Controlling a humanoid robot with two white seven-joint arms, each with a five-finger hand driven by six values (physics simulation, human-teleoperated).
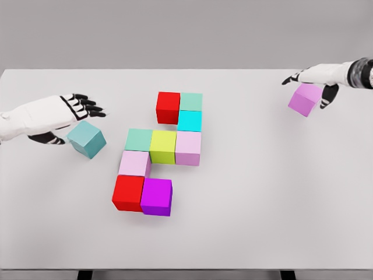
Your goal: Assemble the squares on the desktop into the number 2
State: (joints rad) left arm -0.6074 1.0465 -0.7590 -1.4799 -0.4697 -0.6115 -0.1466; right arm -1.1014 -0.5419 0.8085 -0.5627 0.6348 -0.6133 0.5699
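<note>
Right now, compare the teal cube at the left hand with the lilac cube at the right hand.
The teal cube sits lower left by the left hand; the lilac cube sits upper right under the right hand. Colours differ. Both are tilted, apart from the assembled cubes.

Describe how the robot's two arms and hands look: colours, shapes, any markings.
Both arms have smooth white rounded shells. The left hand has a white back and five black jointed fingers. The right hand is built the same way, white with black fingers, and a dark grey banded cuff sits at its wrist. No cables, logos or lettering are visible.
</note>
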